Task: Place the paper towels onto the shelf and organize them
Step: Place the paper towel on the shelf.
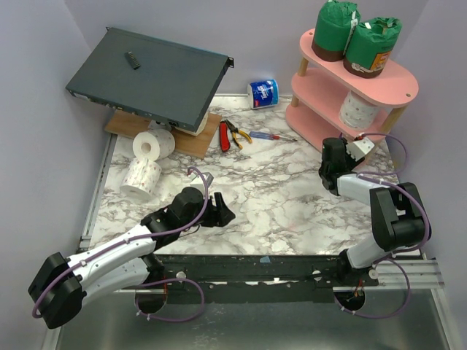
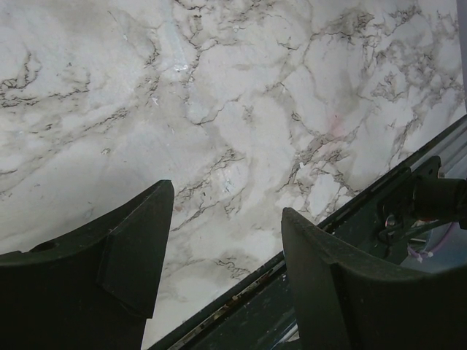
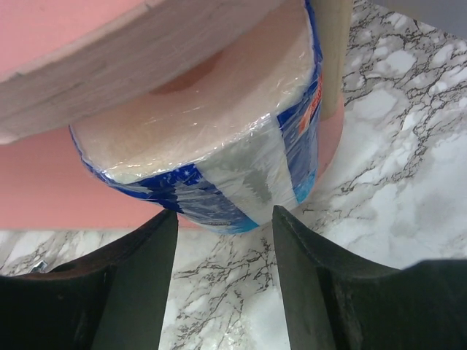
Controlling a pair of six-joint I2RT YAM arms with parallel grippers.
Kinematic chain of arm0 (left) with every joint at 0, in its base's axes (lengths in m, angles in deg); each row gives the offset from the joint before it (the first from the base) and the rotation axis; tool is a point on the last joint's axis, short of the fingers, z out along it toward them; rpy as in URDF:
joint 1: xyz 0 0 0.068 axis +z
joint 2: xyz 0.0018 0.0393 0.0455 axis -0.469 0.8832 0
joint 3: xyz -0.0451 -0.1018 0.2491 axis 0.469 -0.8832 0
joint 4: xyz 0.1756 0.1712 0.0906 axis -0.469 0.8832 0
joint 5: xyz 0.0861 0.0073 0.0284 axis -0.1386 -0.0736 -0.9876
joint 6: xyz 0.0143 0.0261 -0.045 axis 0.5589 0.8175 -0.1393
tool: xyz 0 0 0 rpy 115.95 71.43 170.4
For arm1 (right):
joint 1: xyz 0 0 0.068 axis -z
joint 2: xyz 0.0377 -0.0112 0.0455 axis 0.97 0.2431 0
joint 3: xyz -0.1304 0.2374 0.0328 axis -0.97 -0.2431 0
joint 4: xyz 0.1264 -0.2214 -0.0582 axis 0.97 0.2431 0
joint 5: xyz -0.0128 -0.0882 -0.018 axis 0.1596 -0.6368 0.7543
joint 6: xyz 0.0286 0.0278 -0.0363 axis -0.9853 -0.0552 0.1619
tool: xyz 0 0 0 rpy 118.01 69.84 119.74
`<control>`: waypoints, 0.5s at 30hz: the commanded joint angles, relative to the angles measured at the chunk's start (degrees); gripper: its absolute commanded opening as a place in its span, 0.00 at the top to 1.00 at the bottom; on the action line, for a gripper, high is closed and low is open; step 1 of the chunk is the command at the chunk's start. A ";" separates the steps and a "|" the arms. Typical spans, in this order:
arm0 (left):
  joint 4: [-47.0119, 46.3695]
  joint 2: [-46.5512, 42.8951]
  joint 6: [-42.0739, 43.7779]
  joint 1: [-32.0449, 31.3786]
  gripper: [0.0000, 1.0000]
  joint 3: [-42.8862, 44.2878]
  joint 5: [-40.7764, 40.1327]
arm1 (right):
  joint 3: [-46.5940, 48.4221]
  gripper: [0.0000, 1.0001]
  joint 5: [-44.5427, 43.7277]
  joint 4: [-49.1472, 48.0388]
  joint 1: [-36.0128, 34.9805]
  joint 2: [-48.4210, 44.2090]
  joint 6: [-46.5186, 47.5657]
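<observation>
The pink shelf point(image 1: 394, 82) stands at the back right with two green-wrapped paper towels point(image 1: 336, 29) point(image 1: 373, 46) on its top board. A blue-and-white wrapped roll point(image 3: 219, 146) lies on a pink tier point(image 3: 44, 189) under a board. My right gripper point(image 3: 225, 211) is open just in front of this roll, with nothing between its fingers; from above it sits beside the shelf point(image 1: 337, 149). Another blue-and-white roll point(image 1: 263, 93) lies at the back of the table. Two bare white rolls point(image 1: 155, 144) point(image 1: 141, 177) sit at the left. My left gripper point(image 2: 226, 197) point(image 1: 222, 211) hangs open and empty over the marble.
A dark grey flat box point(image 1: 149, 76) rests tilted on a wooden board point(image 1: 197, 140) at the back left. Yellow-and-black-handled pliers point(image 1: 232, 135) and a screwdriver point(image 1: 271, 136) lie mid-table. The table's dark front rail point(image 2: 306, 240) runs just under the left gripper.
</observation>
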 commanded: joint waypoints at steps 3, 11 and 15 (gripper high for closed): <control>-1.37 0.36 0.30 0.07 0.36 -0.74 -1.33 | 0.74 0.42 -1.86 -2.76 0.43 0.38 0.78; -1.46 0.28 0.49 0.06 0.36 -0.72 -1.26 | -1.05 0.37 0.49 0.00 0.42 -3.85 -0.70; -1.54 0.20 0.50 0.04 0.36 -0.83 -1.04 | -0.62 0.23 3.63 3.01 0.42 -6.96 -0.19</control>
